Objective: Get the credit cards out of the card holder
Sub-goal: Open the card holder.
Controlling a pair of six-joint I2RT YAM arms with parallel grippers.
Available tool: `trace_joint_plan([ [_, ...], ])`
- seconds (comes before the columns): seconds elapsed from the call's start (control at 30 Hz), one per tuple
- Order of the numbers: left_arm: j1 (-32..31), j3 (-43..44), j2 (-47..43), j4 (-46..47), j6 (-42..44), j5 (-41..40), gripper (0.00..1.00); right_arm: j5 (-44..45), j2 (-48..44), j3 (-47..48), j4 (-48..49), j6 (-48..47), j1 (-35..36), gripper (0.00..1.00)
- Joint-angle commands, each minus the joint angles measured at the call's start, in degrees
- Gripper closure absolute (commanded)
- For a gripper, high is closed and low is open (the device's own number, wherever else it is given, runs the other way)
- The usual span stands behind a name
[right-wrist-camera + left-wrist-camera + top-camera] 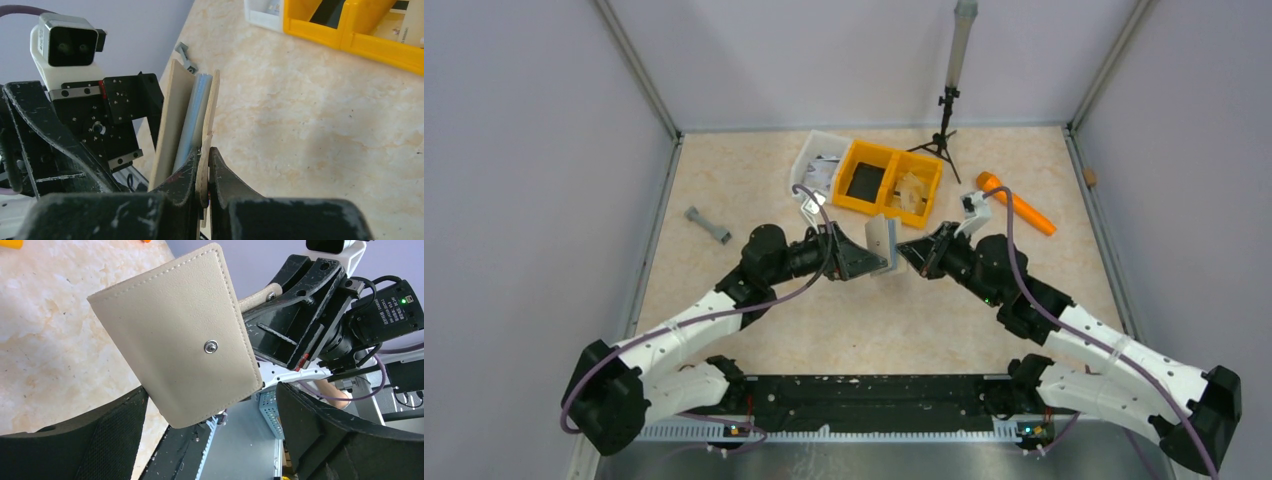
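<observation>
Card holder (882,243) held off desk (824,320), just nearside of yellow bin (889,180), one tan flap pinched by right end effector (207,165). Left end effector (215,437) spread wide, nothing gripped. Prob light, floppy, smooth; silvery insert (192,115) best taken at exposed edge.

Left arm (674,335) has jaws spread wide, right arm (1104,345) jaws clamped.

The inside of the card holder (170,120) is visible between its flaps.
</observation>
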Motion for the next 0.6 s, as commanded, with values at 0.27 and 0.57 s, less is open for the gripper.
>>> trace_joint_plan([
  [0.27, 0.13, 2.13, 2.43, -1.38, 4.76, -0.28, 0.01, -3.17, 0.77, 3.24, 1.29, -2.58, 1.25, 1.0],
  [0.57, 0.18, 3.83, 1.52, -9.17, 7.94, -2.7, 0.04, -0.95, 1.57, 4.59, -2.09, -4.79, 3.03, 1.0],
])
